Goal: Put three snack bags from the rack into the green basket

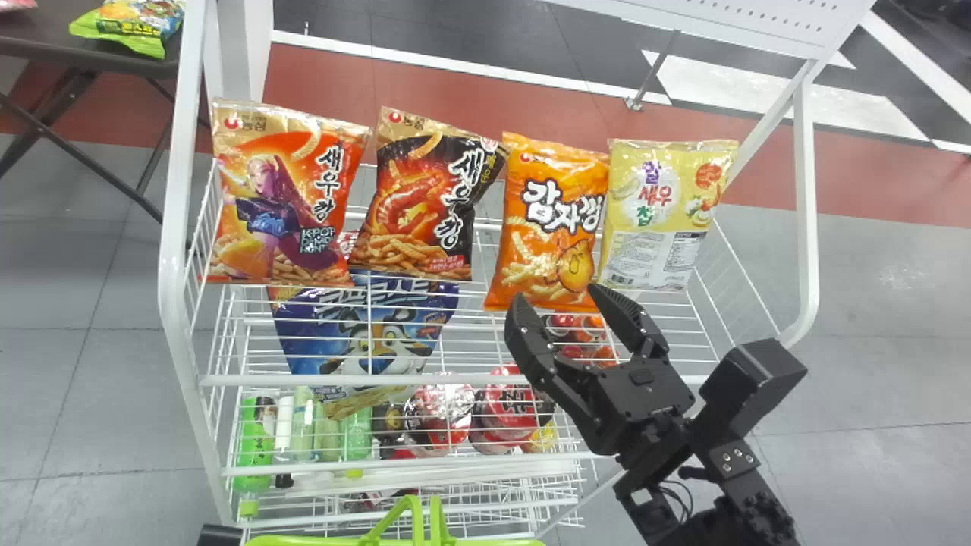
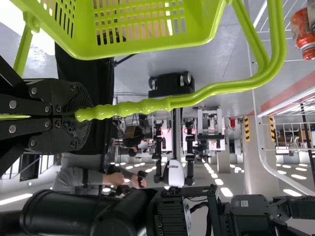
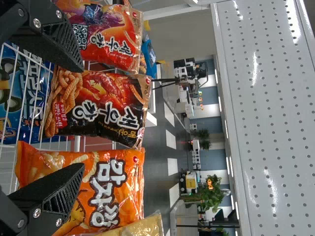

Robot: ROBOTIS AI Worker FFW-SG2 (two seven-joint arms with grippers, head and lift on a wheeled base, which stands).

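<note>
Right end effector found parted, orange snack bag near its tips; left end effector clamped on green basket handle.

One white rack. Four snack bags in its top row: one red bag, one black-and-red bag, one orange bag and one pale yellow bag. Below that row, one large blue bag. Lower down, at least four bottles and at least two round red packs; partly hidden behind wires, so no exact count for either. One green basket. Two robot grippers, one left gripper and one right gripper. One dark table beside the rack, with at least one green-and-yellow bag on top. In the background, at least two green plants.
</note>
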